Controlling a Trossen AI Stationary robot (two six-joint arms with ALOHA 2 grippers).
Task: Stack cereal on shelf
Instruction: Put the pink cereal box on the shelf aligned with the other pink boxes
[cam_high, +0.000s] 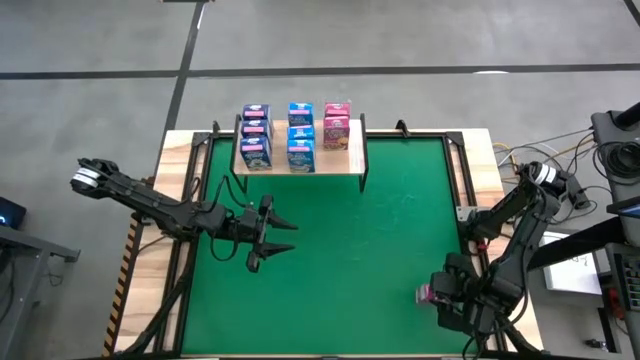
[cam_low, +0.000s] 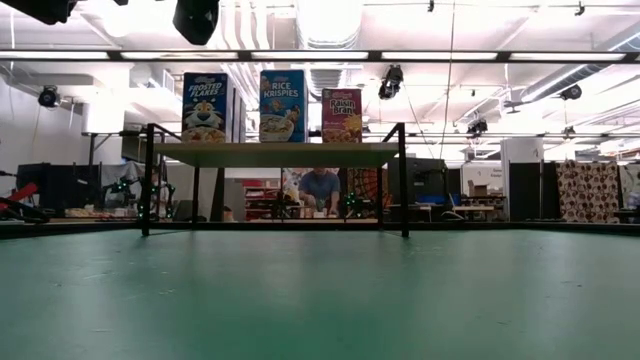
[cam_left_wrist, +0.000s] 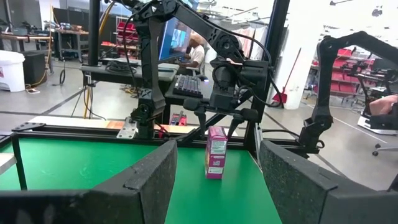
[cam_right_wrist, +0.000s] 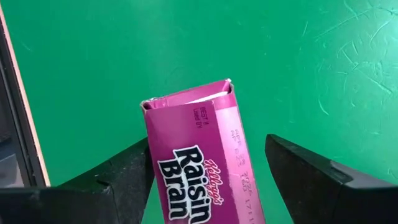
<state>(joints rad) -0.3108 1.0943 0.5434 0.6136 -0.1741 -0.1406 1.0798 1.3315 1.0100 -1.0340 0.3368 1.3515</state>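
The shelf (cam_high: 342, 163) stands at the mat's far edge on thin black legs. Several cereal boxes stand on it: blue ones (cam_high: 255, 137) (cam_high: 301, 137) and pink ones (cam_high: 337, 125). One more pink Raisin Bran box (cam_left_wrist: 216, 152) stands upright on the green mat near its right near corner. My right gripper (cam_left_wrist: 217, 120) hangs open just over this box, pointing steeply down, one finger on either side of its top (cam_right_wrist: 186, 99). My left gripper (cam_high: 288, 238) is held level above the mat's left half, open and with nothing in it.
Black frame rails (cam_high: 460, 180) border the green mat (cam_high: 380, 230), whose middle lies bare between the two arms. Under the shelf board (cam_low: 270, 153) is an open gap. A person (cam_low: 320, 188) sits in the room beyond the table.
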